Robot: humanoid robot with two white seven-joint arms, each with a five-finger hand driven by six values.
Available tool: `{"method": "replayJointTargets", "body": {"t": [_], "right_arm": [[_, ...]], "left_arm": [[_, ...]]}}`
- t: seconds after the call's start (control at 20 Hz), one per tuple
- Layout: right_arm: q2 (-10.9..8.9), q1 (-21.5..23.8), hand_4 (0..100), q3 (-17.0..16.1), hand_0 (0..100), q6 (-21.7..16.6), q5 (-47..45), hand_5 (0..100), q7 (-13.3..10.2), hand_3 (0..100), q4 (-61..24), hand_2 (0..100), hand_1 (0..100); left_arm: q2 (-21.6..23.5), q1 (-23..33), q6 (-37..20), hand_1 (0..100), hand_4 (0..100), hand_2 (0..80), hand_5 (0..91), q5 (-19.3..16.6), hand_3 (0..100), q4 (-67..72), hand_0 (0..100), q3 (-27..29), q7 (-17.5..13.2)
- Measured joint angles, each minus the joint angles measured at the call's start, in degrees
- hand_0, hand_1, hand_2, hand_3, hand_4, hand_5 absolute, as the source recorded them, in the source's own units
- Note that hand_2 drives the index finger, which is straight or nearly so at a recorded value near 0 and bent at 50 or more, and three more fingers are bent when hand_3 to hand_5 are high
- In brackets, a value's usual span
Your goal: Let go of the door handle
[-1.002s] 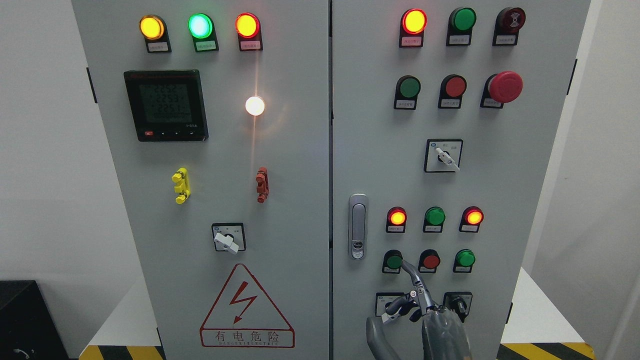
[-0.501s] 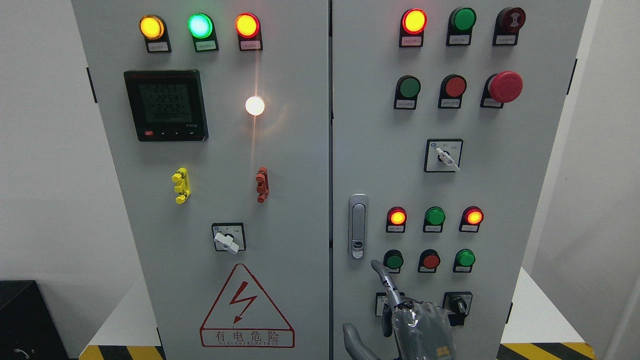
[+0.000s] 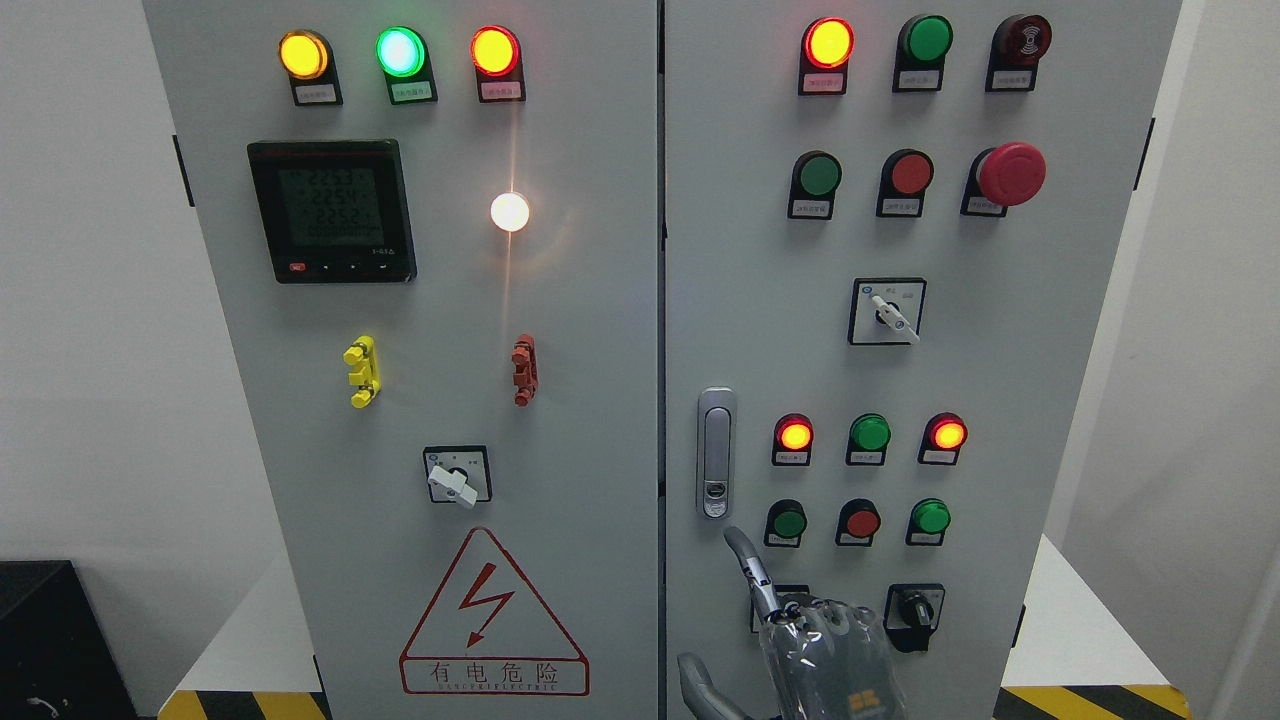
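The silver door handle (image 3: pixel 716 452) stands upright at the left edge of the cabinet's right door (image 3: pixel 1000 380), which is closed. My right hand (image 3: pixel 800 630) rises from the bottom edge just below it, its back wrapped in clear film. Its index finger (image 3: pixel 748 562) points up, the tip a short way under the handle's lower end without touching it. The thumb (image 3: pixel 697 675) sticks out to the lower left. The hand holds nothing. My left arm does not show.
Lit and unlit push buttons (image 3: pixel 862 520) and a black rotary switch (image 3: pixel 916 606) sit right of the hand. The left door (image 3: pixel 420 400) carries a meter (image 3: pixel 332 210), a selector switch (image 3: pixel 456 476) and a warning triangle (image 3: pixel 492 620). White walls flank the cabinet.
My right hand has moved left across the lower right door, from under the green button to just below the handle, and its back has turned toward the camera.
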Motion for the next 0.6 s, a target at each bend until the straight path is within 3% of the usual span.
{"method": "replayJointTargets", "body": {"t": [0.6], "right_arm": [[0.14,-3.76,100,2.18,31,6.43,3.82,100,-0.05,100,3.11,1,25]], "left_arm": [[0.00,0.00,0.00,56,0,0.0,0.0,0.01,0,0.00,12,0.00,0.00]]}}
